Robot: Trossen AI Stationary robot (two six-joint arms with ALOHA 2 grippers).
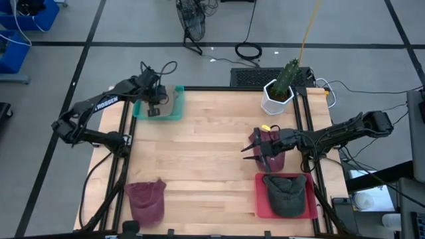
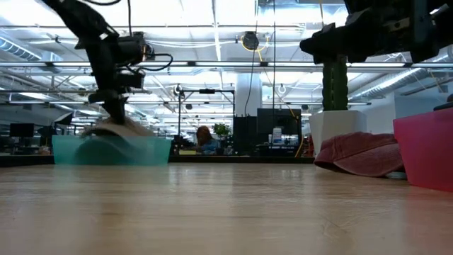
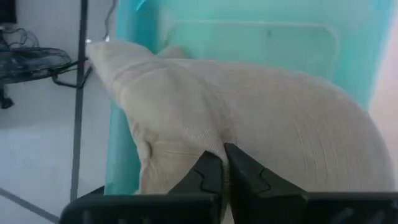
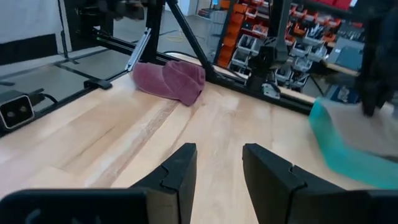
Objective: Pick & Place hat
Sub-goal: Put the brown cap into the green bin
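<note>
L gripper is pinched tight on a fold of the beige hat, right over the teal tray at the far-left corner of the counter. The hat sits in or just above the tray; can't tell from the low view whether it's fully down. Judging by the task, this is the place step: lower till the cloth rests on the tray floor, open up, then lift straight so the fabric doesn't snag on a fingertip and drag back out. Keep the crown inside the tray walls, since soft cloth will flop over the rim otherwise.

R gripper hangs part open w/ nothing in it, over the counter's right side, just above a maroon hat lying crumpled there.

Materials: the beige hat is ribbed or corduroy-like cloth, soft, puffed into a dome. The tray is smooth translucent plastic w/ low walls. A dark green hat lies in a red tray near the right front corner. Another maroon hat lies limp at the left front corner. White pot w/ cactus stands at the far-right corner. Counter is pale wood grain.
</note>
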